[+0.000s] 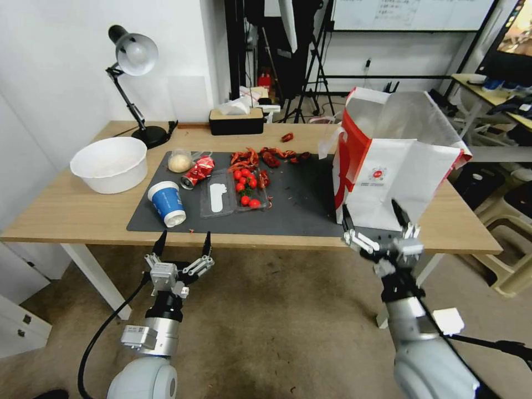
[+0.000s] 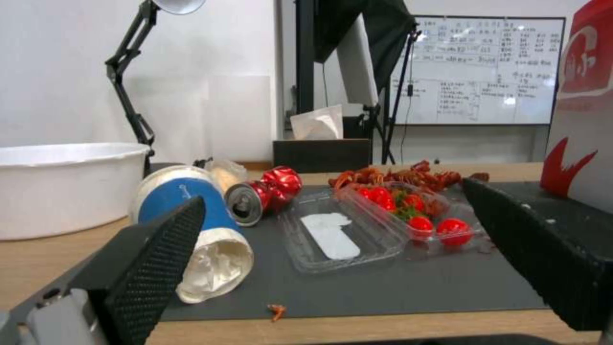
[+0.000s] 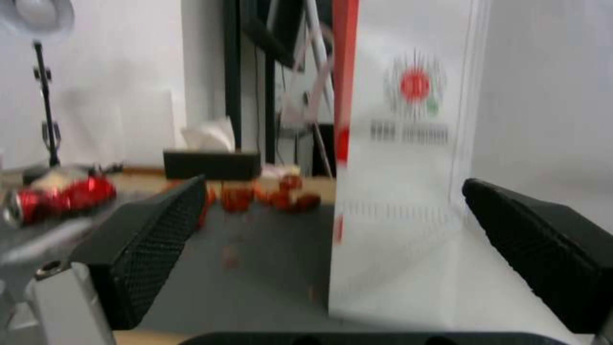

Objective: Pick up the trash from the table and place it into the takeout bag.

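Observation:
A blue paper cup (image 1: 167, 203) (image 2: 191, 225) lies tipped on the dark mat (image 1: 299, 205) of the light-wood table (image 1: 66, 213). Behind it lie a crushed red can (image 1: 197, 171) (image 2: 263, 191) (image 3: 57, 196) and a clear bag with a beige bun (image 1: 180, 161). The white takeout bag (image 1: 390, 160) (image 3: 415, 191) with red sides stands open at the mat's right end. My left gripper (image 1: 184, 243) (image 2: 332, 268) is open just off the table's front edge, in front of the cup. My right gripper (image 1: 374, 219) (image 3: 332, 254) is open in front of the bag.
A large white bowl (image 1: 110, 163) (image 2: 61, 187) sits at the table's left. A clear tray of cherry tomatoes (image 1: 235, 194) (image 2: 377, 225) and red crayfish shells (image 1: 266, 157) lie mid-mat. A black desk lamp (image 1: 133, 83) and tissue box (image 1: 236, 119) stand at the back.

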Available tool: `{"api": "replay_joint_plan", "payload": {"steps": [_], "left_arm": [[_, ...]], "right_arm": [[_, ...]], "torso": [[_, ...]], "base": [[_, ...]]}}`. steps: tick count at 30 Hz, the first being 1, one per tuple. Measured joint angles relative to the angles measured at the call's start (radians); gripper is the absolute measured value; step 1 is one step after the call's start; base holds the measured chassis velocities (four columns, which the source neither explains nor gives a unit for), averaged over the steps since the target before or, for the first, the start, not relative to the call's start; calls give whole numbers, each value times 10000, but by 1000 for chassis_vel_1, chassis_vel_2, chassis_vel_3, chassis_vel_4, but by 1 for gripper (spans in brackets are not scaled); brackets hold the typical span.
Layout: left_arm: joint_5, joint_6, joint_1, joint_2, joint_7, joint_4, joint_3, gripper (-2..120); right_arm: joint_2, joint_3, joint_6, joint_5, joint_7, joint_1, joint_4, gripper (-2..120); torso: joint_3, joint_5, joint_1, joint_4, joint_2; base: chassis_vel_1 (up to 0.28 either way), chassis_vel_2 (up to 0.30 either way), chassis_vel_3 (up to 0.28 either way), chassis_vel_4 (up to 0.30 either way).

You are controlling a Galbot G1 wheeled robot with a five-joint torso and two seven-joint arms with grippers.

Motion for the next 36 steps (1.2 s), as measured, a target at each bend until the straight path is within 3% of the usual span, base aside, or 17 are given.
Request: {"api": "replay_joint_plan", "payload": {"steps": [16,22,25,27,30,31,34,35,36], "left_arm": [[5,13,-94,103,-35,126,-49,100],[-63,357,-433,310,-319,240,-18,100],[-222,1042,-1081,683,-837,305,-12,100],[-222,1042,-1081,683,-837,305,-12,100],[-706,2312,-1905,1300,-1670,316,14,100],[-706,2312,-1905,1300,-1670,316,14,100],[-1654,3932,-2635,1924,-2554,252,47,100],[-1654,3932,-2635,1924,-2554,252,47,100],[-2060,4453,-2835,2119,-2923,214,70,100]], "right_arm": [[280,-137,569,-211,-112,-374,-796,100],[359,-134,567,-169,-112,-200,-888,100],[340,-103,538,-166,-114,-156,-858,100],[340,-103,538,-166,-114,-156,-858,100],[318,-112,461,-168,-123,-28,-794,100],[318,-112,461,-168,-123,-28,-794,100],[331,-145,383,-185,-128,71,-754,100],[331,-145,383,-185,-128,71,-754,100],[341,-152,347,-194,-128,99,-736,100]], "torso": [[1,0,0,0,0],[1,0,0,0,0],[1,-1,0,-2,0],[1,-1,0,-2,0],[2,-1,1,0,0],[2,-1,1,0,0],[2,0,1,-1,-1],[2,0,1,-1,-1],[2,0,1,-1,-1]], "base": [[0,0,0,0],[0,0,0,0],[0,0,0,0],[0,0,0,0],[0,0,0,0],[0,0,0,0],[0,0,0,0],[0,0,0,0],[0,0,0,0]]}}
